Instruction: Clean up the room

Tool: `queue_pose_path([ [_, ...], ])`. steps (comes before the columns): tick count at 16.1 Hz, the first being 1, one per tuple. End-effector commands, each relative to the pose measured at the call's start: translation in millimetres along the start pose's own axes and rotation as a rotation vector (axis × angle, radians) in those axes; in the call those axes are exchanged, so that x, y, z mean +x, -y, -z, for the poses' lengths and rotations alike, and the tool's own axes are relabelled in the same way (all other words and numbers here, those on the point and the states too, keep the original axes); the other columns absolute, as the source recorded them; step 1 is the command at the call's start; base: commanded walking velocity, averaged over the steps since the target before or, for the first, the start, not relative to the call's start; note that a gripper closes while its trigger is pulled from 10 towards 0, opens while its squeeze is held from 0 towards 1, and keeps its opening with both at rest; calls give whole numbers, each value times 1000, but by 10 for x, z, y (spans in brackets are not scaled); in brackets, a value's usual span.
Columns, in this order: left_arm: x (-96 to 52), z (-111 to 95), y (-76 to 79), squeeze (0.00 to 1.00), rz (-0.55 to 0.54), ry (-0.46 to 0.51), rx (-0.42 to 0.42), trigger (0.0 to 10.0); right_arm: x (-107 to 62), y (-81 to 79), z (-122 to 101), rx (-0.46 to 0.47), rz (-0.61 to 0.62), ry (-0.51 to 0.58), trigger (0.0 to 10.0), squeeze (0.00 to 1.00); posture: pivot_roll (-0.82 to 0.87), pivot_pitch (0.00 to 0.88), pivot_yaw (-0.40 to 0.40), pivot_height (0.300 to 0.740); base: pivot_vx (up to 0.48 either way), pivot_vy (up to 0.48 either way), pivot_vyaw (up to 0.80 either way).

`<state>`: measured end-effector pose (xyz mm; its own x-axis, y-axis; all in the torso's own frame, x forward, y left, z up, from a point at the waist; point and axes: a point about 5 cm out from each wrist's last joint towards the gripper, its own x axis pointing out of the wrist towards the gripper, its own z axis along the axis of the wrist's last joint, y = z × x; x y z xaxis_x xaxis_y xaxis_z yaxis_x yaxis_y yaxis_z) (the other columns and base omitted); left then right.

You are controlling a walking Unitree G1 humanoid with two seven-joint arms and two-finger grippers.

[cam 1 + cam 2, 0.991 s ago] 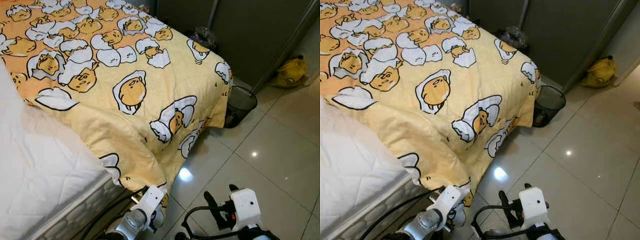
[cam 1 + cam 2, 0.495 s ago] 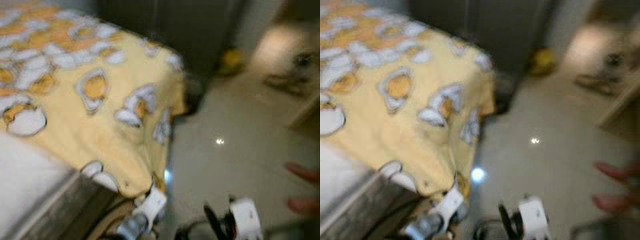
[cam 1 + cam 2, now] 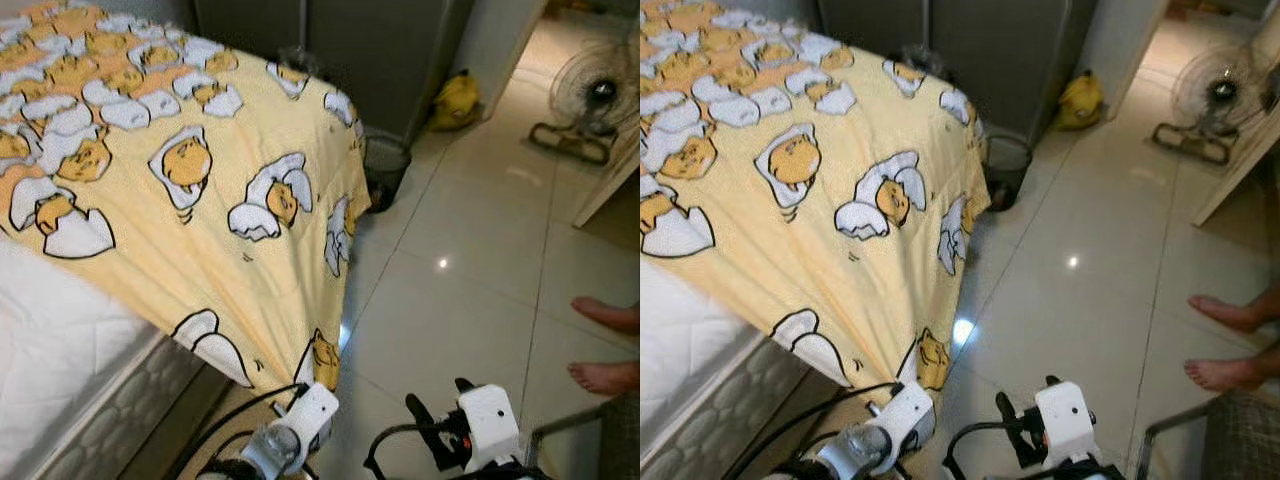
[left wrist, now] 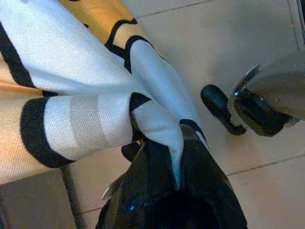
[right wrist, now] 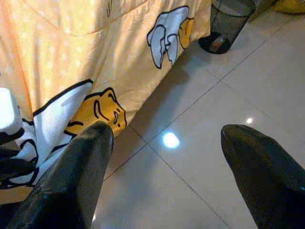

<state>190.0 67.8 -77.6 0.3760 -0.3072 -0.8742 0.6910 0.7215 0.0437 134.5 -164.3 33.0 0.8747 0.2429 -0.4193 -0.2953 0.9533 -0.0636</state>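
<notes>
Left gripper (image 4: 162,162) pinches the hanging corner of the yellow cartoon-egg printed blanket (image 3: 200,200), low beside the white quilted mattress (image 3: 50,350); right gripper (image 5: 167,157) hangs with fingers spread wide over the glossy tiled floor (image 3: 470,260); black mesh wastebasket (image 3: 384,165) stands by the bed's far corner; a person's bare feet (image 3: 605,345) rest nearby.

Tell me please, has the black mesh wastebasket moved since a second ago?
No. The black mesh wastebasket still stands at the yellow blanket's corner; the camera turned.
</notes>
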Motion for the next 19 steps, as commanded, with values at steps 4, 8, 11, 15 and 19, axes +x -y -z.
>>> queue_pose_path([
  [4,29,-70,216,1000,4,39,14,10000,-6,4,-29,-9,5,7,10000,0,-190,92,-44,740,0,0,0],
  [8,-141,-36,-597,1000,-256,102,98,10000,203,95,-77,-3,32,48,10000,0,-104,0,-13,740,0,0,0],
  [11,-316,-234,-1009,1000,-393,258,-9,10000,463,188,-204,11,64,107,10000,0,-54,0,10,740,0,0,0],
  [15,-717,-747,-1541,1000,-616,616,-357,10000,815,475,-667,40,212,310,10000,0,25,0,10,740,0,0,0],
  [19,-914,-455,-1860,1000,-764,651,-677,10000,828,642,-715,63,324,351,10000,0,19,0,8,740,0,0,0],
])
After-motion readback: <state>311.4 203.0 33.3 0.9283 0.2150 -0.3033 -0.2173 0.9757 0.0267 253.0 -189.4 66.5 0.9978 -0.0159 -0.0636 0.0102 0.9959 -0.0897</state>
